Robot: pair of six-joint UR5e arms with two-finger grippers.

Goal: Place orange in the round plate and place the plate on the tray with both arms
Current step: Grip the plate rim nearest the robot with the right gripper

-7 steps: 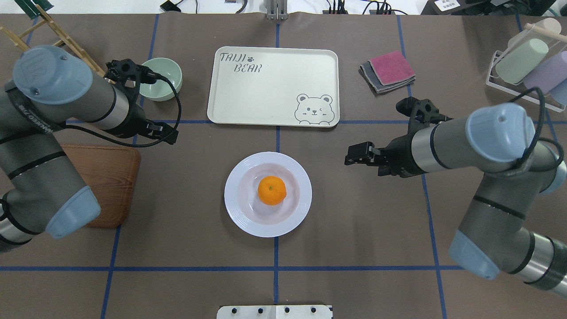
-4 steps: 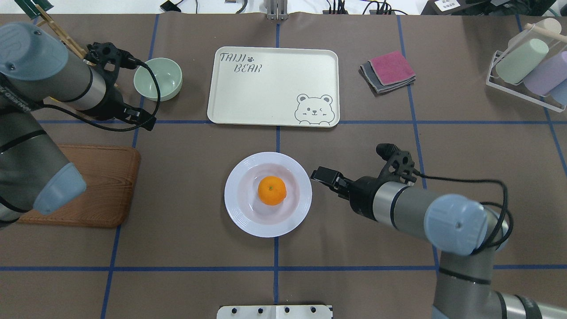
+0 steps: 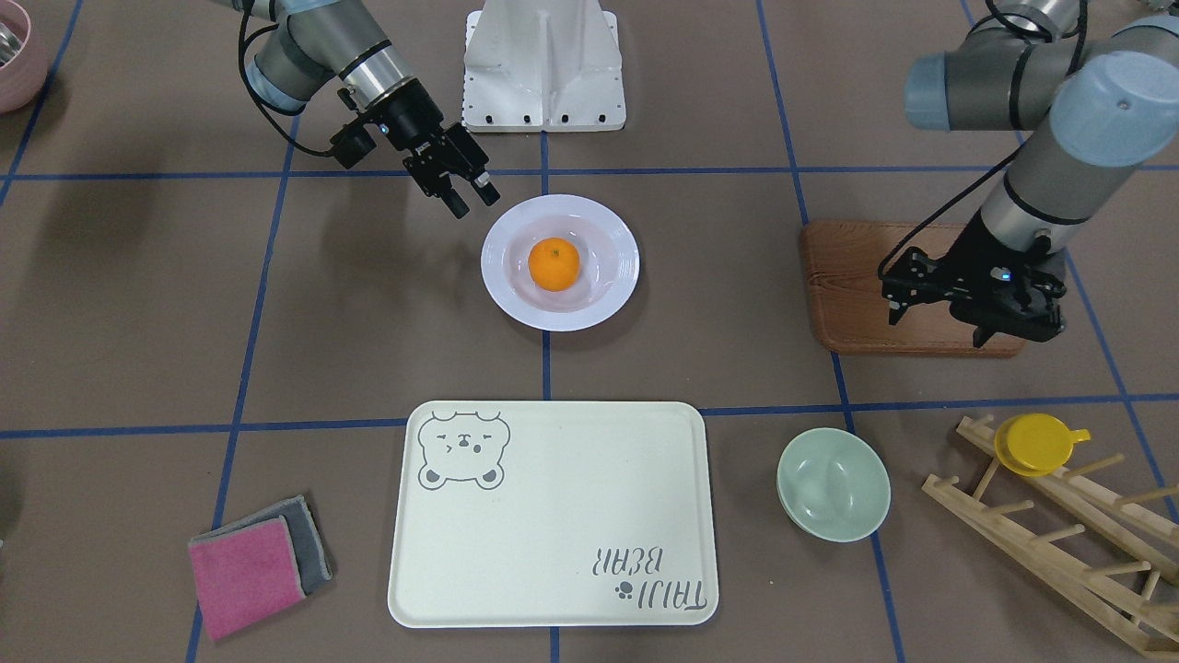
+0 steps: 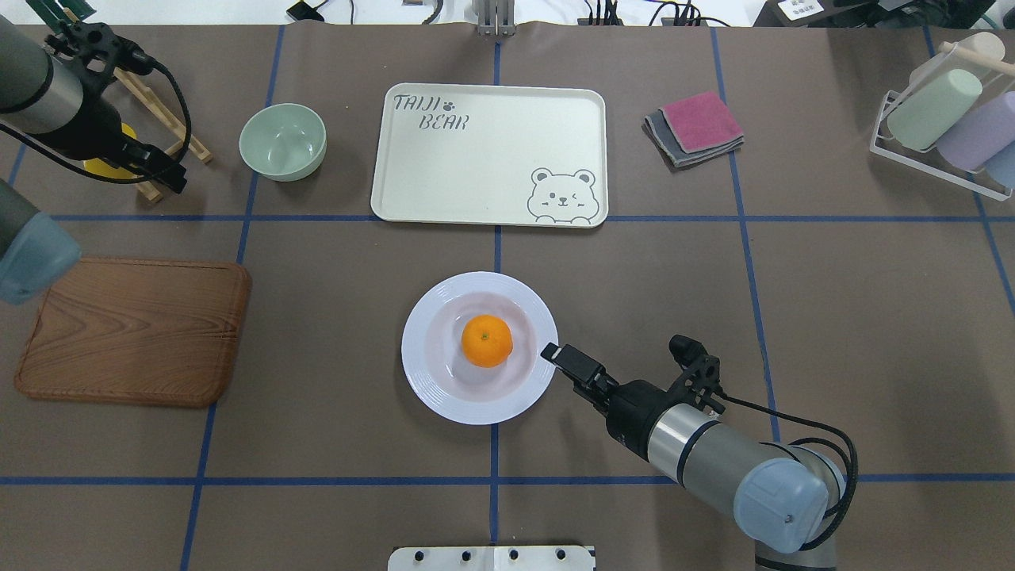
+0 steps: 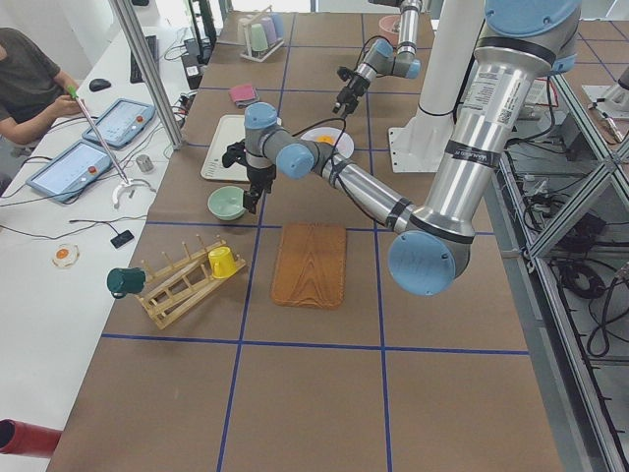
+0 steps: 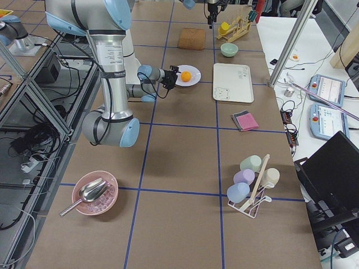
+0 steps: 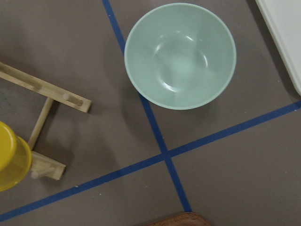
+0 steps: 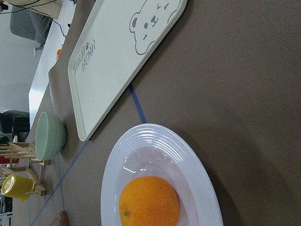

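The orange (image 4: 487, 341) lies in the middle of the white round plate (image 4: 428, 388), which stands on the table on the robot's side of the tray (image 4: 488, 159). The tray has nothing on it. My right gripper (image 4: 553, 355) is open and low at the plate's right rim, with nothing between its fingers; the front-facing view shows it (image 3: 472, 199) just short of the rim (image 3: 516, 308). My left gripper (image 4: 170, 181) hangs far off to the left above the gap between the wooden rack, the bowl and the board, open and holding nothing. The right wrist view shows the orange (image 8: 149, 206) and plate (image 8: 155, 136) close up.
A pale-green bowl (image 4: 283, 141) sits left of the tray, a wooden board (image 4: 131, 329) at the near left. Folded cloths (image 4: 698, 127) lie right of the tray. A cup rack (image 4: 944, 119) stands far right; a wooden rack (image 3: 1059, 516) carries a yellow cup (image 3: 1036, 442).
My right arm swung down and inward until its gripper reached the plate's right rim. My left arm drew back leftward to above the gap between the wooden rack, the green bowl and the board. Orange and plate stayed put.
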